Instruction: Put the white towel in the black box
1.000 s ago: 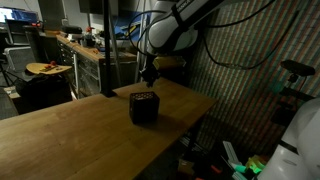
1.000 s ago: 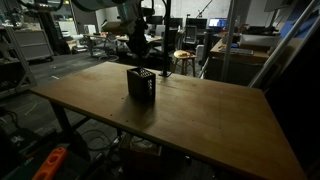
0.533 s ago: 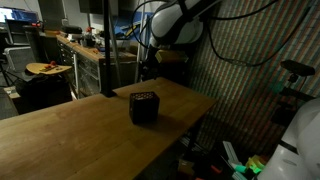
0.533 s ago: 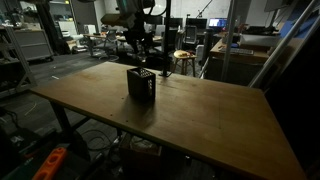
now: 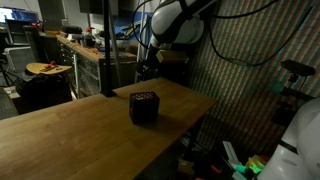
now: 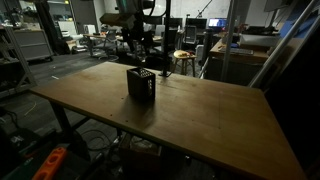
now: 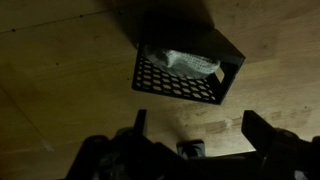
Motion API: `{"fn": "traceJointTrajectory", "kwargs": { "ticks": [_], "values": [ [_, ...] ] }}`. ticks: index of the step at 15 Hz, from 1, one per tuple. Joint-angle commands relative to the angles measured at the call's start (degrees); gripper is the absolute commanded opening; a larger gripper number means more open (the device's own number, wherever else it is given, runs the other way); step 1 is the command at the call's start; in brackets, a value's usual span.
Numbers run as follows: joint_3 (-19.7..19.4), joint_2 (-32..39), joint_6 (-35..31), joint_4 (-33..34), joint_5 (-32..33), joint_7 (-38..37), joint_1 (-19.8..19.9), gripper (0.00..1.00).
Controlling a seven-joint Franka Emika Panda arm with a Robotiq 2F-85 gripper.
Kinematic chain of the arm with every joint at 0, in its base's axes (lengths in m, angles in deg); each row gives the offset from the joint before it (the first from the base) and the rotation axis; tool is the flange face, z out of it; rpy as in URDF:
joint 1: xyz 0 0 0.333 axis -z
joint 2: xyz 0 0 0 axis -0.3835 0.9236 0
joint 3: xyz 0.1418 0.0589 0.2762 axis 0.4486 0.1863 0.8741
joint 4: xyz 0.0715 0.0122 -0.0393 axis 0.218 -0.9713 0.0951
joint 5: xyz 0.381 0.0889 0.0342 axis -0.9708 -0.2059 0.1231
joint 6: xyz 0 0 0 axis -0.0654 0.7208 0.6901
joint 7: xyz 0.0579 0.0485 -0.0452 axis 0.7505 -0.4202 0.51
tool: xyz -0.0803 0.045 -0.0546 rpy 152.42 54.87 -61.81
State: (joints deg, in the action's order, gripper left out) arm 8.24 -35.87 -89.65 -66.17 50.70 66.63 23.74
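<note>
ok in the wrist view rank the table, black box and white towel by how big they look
1. table
2. black box
3. white towel, only partly visible inside the box

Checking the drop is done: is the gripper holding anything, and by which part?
Nothing is held. The gripper has its fingers wide apart over the bare table; the white towel lies inside the black box.

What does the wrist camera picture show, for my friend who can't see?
A white towel sits inside a black box with a holey side, on a wooden table. The open, empty tool shows at the bottom.
</note>
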Motion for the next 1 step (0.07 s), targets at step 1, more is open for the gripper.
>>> {"fn": "traceJointTrajectory", "kwargs": {
  "ticks": [1],
  "values": [
    [0.5,0.0,0.2,0.1,-0.1,0.1,0.5,0.97]
  ]
}}
